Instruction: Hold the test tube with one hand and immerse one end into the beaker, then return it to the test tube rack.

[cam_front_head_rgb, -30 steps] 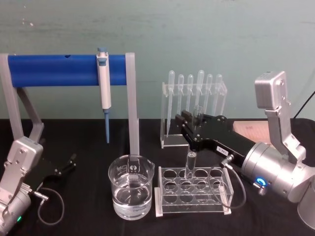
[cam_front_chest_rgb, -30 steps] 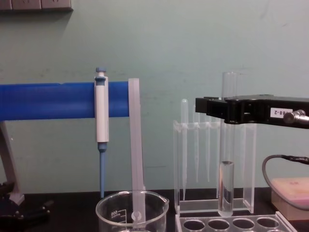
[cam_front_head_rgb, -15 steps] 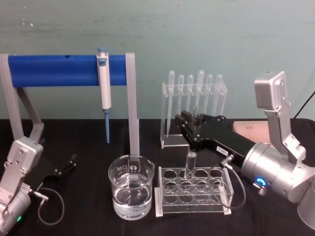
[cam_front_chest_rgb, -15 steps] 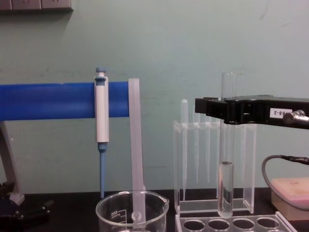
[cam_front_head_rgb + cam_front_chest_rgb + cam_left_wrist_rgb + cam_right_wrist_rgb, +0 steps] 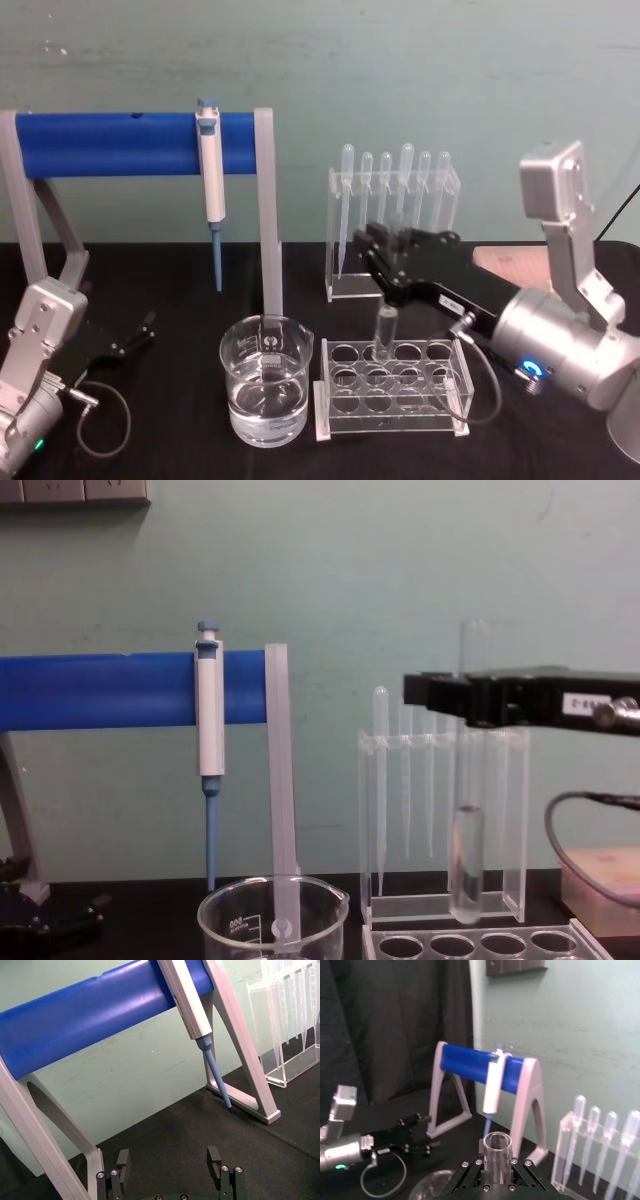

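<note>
Up a touch since half a second back: the test tube (image 5: 467, 860) hung upright, its rounded end just clear of the back-row holes of the rack (image 5: 395, 418). The right gripper (image 5: 385, 243) pinched it high up, with the rim poking above the jaws. We read this as the lift-out step, with the dip not yet done. Next move, as we judged it: carry the tube to the robot's left over the beaker (image 5: 266, 390), which stood just beside the rack with clear liquid in it, then lower straight down. Watch-outs were the beaker lip on the way across, the grey post (image 5: 268, 210) right behind the beaker, the pipettor (image 5: 210, 170) hanging near it, and the pipettes (image 5: 407, 170) behind the tube. The left gripper (image 5: 169, 1160) sat parked at the table's far left, fingers spread, holding nothing.
</note>
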Robot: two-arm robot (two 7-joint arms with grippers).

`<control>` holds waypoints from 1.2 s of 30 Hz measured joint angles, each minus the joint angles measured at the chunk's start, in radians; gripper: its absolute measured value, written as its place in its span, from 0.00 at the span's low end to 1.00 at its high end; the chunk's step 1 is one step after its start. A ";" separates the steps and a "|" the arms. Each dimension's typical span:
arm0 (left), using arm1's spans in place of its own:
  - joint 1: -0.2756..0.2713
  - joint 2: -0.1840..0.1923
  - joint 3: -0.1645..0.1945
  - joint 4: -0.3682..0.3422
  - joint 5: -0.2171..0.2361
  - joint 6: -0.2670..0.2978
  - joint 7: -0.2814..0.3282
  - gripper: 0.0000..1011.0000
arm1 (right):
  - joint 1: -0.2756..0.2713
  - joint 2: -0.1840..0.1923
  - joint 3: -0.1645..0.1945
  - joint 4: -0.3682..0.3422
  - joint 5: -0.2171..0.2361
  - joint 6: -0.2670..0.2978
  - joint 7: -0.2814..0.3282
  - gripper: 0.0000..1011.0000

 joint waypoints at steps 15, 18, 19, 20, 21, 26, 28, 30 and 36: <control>0.000 0.000 0.000 0.000 0.000 0.000 0.000 0.99 | 0.176 -0.106 -0.153 0.061 -0.049 0.025 0.029 0.15; 0.000 0.000 0.000 0.000 0.000 0.000 0.000 0.99 | 0.202 -0.137 -0.174 0.100 -0.055 0.018 0.031 0.15; 0.000 0.000 0.000 0.000 0.000 0.000 0.000 0.99 | 0.208 -0.144 -0.178 0.110 -0.058 0.015 0.031 0.15; 0.000 0.000 0.000 0.000 0.000 0.000 0.000 0.99 | 0.213 -0.151 -0.181 0.121 -0.059 0.012 0.031 0.15; 0.000 0.000 0.000 0.000 0.000 0.000 0.000 0.99 | 0.222 -0.167 -0.188 0.143 -0.062 0.006 0.030 0.15; 0.000 0.000 0.000 0.000 0.000 0.000 0.000 0.99 | 0.243 -0.203 -0.200 0.200 -0.073 -0.011 0.027 0.15; 0.000 0.000 0.000 0.000 0.000 0.000 0.000 0.99 | 0.247 -0.216 -0.203 0.222 -0.079 -0.019 0.023 0.15; 0.000 0.000 0.000 0.000 0.000 0.000 0.000 0.99 | 0.247 -0.223 -0.204 0.235 -0.083 -0.024 0.021 0.15; 0.000 0.000 0.000 0.000 0.000 0.000 0.000 0.99 | 0.239 -0.240 -0.203 0.279 -0.094 -0.051 0.021 0.15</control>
